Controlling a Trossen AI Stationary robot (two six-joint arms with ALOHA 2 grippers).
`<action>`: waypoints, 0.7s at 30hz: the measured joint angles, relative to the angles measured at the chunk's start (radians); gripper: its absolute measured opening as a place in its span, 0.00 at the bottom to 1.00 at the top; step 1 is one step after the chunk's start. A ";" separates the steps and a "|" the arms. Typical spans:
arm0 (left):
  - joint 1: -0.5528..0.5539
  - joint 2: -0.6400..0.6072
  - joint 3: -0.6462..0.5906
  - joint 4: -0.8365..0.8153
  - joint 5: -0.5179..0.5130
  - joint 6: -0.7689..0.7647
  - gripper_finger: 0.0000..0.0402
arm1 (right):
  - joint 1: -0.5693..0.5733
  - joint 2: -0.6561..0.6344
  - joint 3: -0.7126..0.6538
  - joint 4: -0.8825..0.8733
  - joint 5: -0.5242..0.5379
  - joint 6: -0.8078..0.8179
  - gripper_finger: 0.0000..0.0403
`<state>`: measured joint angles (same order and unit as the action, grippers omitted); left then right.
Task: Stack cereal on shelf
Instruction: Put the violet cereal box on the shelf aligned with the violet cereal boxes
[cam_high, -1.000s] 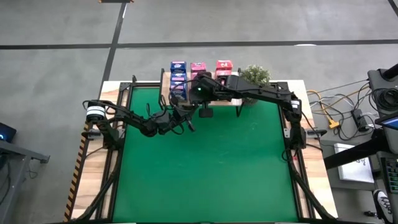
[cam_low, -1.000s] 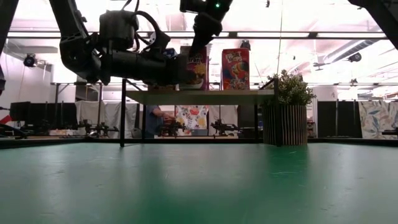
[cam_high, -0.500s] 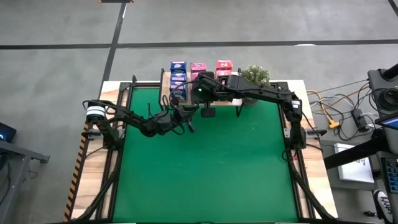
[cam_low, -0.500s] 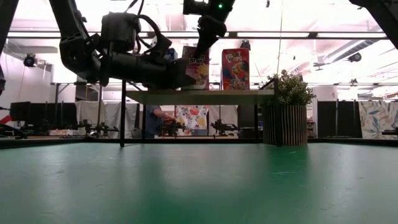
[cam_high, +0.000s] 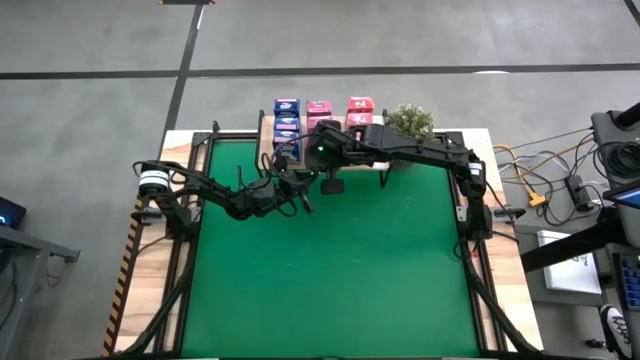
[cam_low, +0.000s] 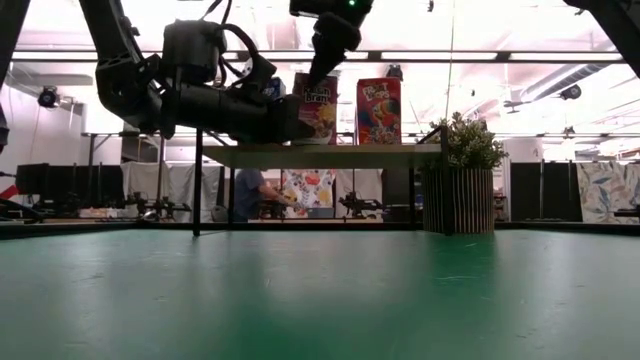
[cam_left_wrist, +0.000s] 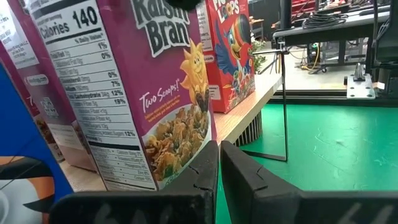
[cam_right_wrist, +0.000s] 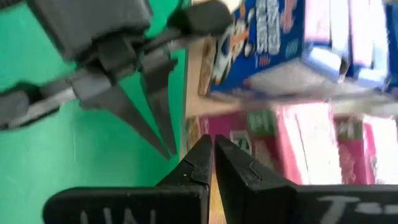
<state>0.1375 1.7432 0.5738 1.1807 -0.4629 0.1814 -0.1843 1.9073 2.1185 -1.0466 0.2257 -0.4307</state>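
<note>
The shelf (cam_low: 330, 155) stands at the table's far edge and carries several cereal boxes in rows: blue ones (cam_high: 287, 120), pink ones (cam_high: 318, 106) and red ones (cam_high: 360, 103). A pink Raisin Bran box (cam_low: 322, 108) stands upright at the shelf's front edge, with a red Froot Loops box (cam_low: 379, 110) beside it. My left gripper (cam_low: 303, 122) is shut and points level at the Raisin Bran box's lower near corner. My right gripper (cam_low: 312, 78) is shut and slants down onto that box's top. My left gripper's shut fingertips (cam_left_wrist: 213, 148) stand at the lower front corner (cam_left_wrist: 202, 142) of the Raisin Bran box, coming level from the table's near left. Whether they touch it I cannot tell. My right gripper's shut fingertips (cam_right_wrist: 205, 144) come from above at the pink box's top edge (cam_right_wrist: 233, 142), nearest the left gripper. Whether they press on it I cannot tell. The box stands upright on the shelf.
A potted plant (cam_low: 462, 185) stands at the shelf's right end. The green mat (cam_high: 330, 270) covers the table in front of the shelf. A person shows in the room behind, under the shelf (cam_low: 250, 190).
</note>
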 joint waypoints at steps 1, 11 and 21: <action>0.000 0.000 0.000 0.000 0.000 0.000 0.00 | 0.003 0.002 0.000 0.015 0.002 -0.002 0.02; 0.000 0.000 0.000 0.001 -0.001 0.000 0.00 | 0.003 0.032 -0.001 0.124 0.005 -0.069 0.02; 0.000 0.000 0.000 0.001 -0.001 0.000 0.00 | -0.006 0.038 -0.001 0.129 0.073 -0.080 0.02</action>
<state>0.1375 1.7432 0.5739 1.1816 -0.4637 0.1818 -0.1905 1.9453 2.1178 -0.9178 0.2988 -0.5110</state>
